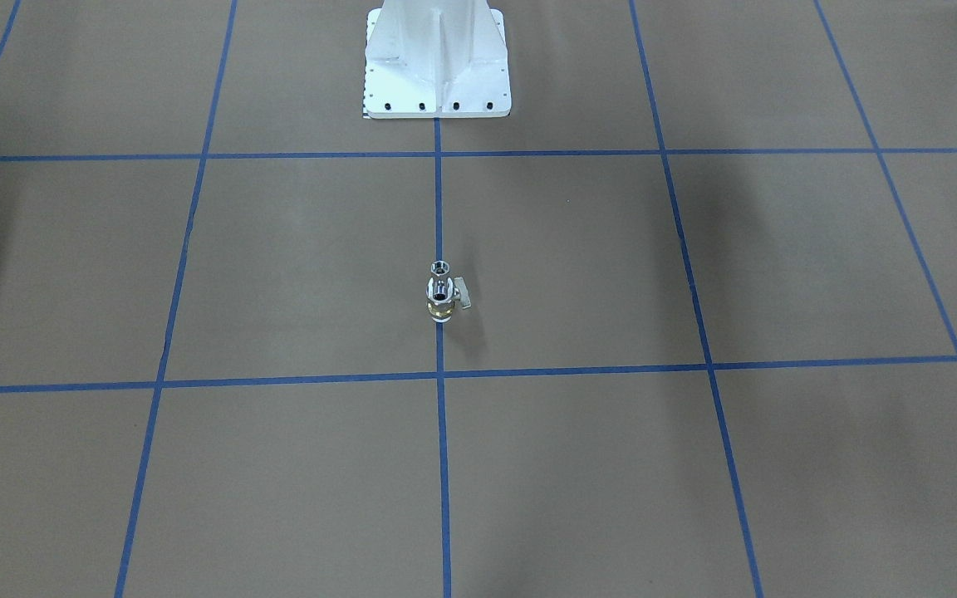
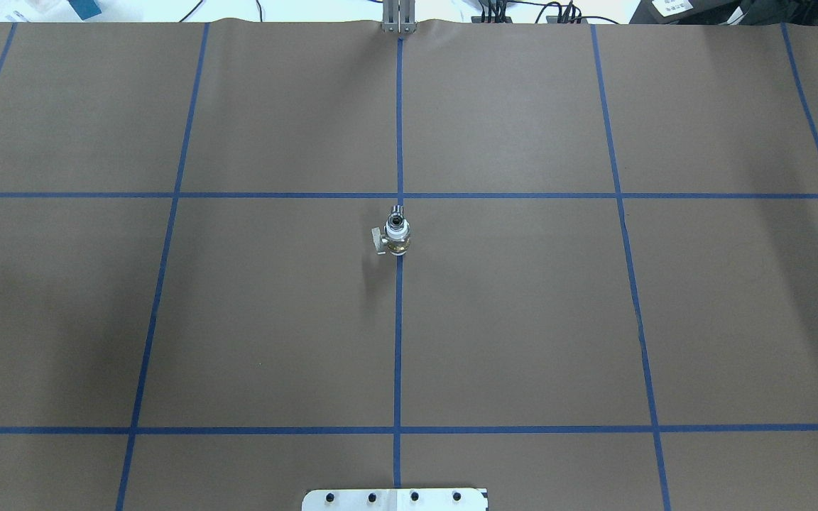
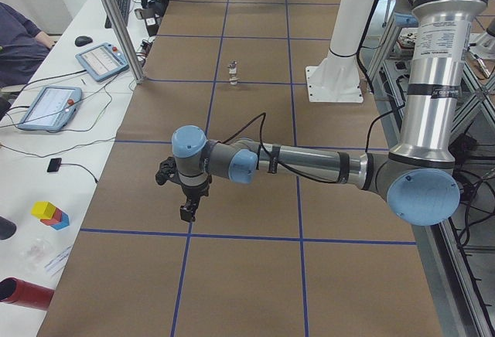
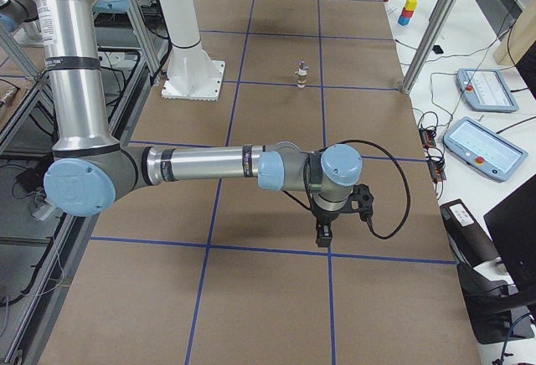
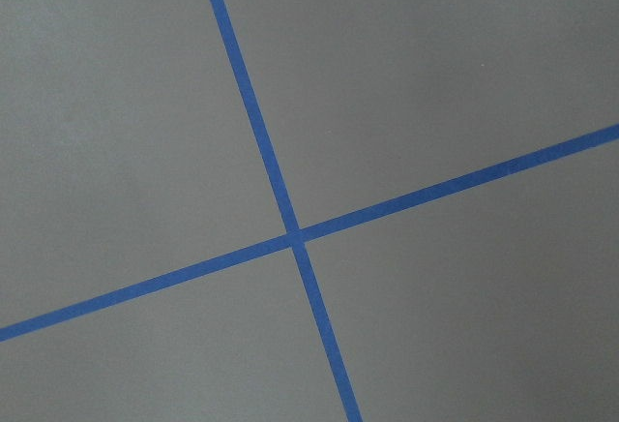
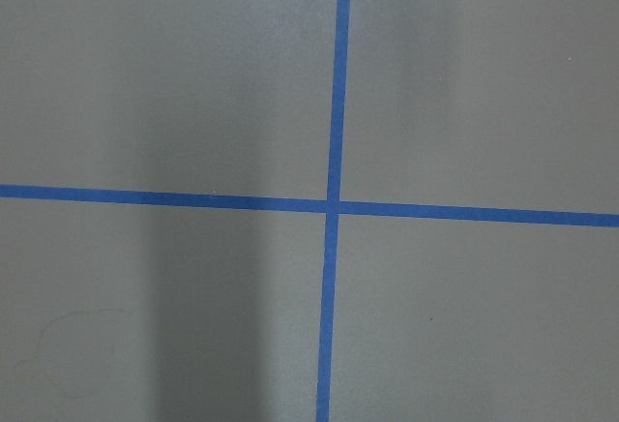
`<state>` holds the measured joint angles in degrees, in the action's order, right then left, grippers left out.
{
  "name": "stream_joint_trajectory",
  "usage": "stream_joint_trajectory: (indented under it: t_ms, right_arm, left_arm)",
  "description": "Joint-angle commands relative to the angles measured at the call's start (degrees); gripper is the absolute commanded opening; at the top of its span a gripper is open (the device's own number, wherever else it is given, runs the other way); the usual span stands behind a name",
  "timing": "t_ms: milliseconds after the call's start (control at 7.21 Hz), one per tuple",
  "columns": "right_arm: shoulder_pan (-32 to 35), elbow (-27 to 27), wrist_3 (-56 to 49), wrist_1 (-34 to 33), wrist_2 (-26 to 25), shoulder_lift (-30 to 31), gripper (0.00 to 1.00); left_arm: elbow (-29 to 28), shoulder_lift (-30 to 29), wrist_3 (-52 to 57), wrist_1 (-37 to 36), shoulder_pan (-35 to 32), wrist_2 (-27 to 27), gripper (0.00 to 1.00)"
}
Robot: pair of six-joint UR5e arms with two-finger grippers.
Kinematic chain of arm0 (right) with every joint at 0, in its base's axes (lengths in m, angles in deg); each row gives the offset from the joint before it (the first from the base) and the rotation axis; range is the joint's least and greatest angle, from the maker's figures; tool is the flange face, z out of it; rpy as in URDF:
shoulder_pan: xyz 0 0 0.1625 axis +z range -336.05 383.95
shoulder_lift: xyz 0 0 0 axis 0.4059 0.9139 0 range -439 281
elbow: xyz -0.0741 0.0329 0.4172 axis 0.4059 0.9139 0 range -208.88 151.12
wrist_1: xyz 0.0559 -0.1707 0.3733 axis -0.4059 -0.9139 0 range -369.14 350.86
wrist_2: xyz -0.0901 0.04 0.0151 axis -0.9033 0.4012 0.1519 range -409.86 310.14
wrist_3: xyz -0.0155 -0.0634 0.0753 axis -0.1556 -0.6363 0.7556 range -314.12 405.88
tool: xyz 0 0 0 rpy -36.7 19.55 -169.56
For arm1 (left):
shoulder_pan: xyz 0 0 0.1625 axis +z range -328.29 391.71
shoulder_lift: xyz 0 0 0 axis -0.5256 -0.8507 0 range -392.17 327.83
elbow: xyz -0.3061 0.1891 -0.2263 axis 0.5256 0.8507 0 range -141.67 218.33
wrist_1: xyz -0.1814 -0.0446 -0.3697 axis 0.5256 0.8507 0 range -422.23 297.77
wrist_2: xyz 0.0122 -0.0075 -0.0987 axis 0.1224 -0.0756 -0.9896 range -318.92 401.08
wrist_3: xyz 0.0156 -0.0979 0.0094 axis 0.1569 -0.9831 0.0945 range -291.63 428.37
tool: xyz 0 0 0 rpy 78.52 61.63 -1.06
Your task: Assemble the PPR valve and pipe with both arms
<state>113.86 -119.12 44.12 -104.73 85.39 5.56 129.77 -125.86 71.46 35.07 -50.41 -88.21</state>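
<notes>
Overhead exterior shows valve (image 2: 397,245) and pipe (image 2: 396,211) seemingly joined, so I judge assembly done, next only a check; left gripper (image 3: 187,213) and right gripper (image 4: 323,234) openings I cannot tell.

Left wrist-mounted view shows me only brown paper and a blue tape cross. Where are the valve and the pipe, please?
Observer: At the middle of the table, on the centre tape line. The pipe stands upright on top of the PPR valve.
Operator: Is the left gripper near them?
Observer: No. The left gripper hangs over the table's left end, far from them.
Operator: And the right one?
Observer: The right gripper hangs over the opposite end, also far from them.
</notes>
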Motion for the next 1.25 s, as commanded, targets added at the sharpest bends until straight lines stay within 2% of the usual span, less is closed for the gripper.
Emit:
stream_joint_trajectory:
  t_ms: [0, 278, 416, 1110]
  right_arm:
    - [0.0, 0.2, 0.1, 0.1, 0.9, 0.1, 0.99]
    - [0.0, 0.3, 0.2, 0.1, 0.8, 0.1, 0.99]
    - [-0.1, 0.4, 0.2, 0.0, 0.9, 0.1, 0.99]
    - [0.0, 0.2, 0.2, 0.1, 1.9, 0.3, 0.99]
  left_arm:
    - [-0.1, 0.1, -0.2, -0.1, -0.6, 0.0, 1.0]
    - [-0.4, 0.4, 0.2, -0.2, -4.9, -0.3, 1.0]
    - [-0.3, 0.8, 0.3, -1.5, -6.1, -4.0, 1.0]
    - [-0.1, 0.9, 0.2, -2.0, -6.0, -5.4, 1.0]
